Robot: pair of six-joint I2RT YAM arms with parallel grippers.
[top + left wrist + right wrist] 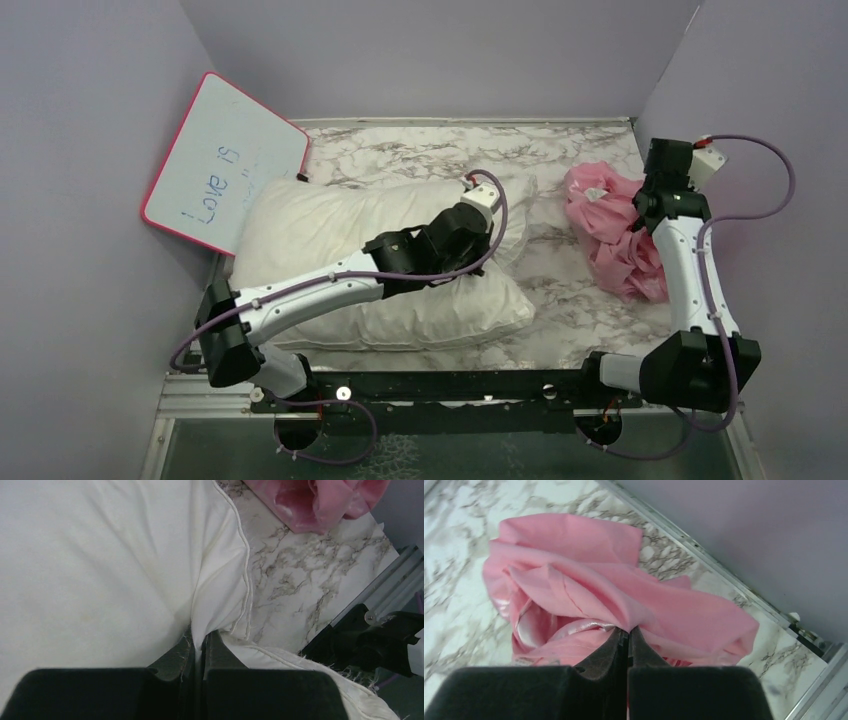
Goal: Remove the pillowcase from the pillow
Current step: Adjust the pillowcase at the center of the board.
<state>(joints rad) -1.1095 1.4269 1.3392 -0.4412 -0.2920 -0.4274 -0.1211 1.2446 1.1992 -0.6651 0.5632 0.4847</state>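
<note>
Left jaws clamped on the edge of one white pillow (100, 555), right jaws pinching one crumpled pink pillowcase (589, 587)

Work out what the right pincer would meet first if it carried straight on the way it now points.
The pink pillowcase: the right pincer is shut on its folds, so it would push into the bunched fabric. Beyond that probably the marble table, though depth is unclear.

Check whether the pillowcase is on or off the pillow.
Off: the pillowcase lies bunched on the table, apart from the bare white pillow.
</note>
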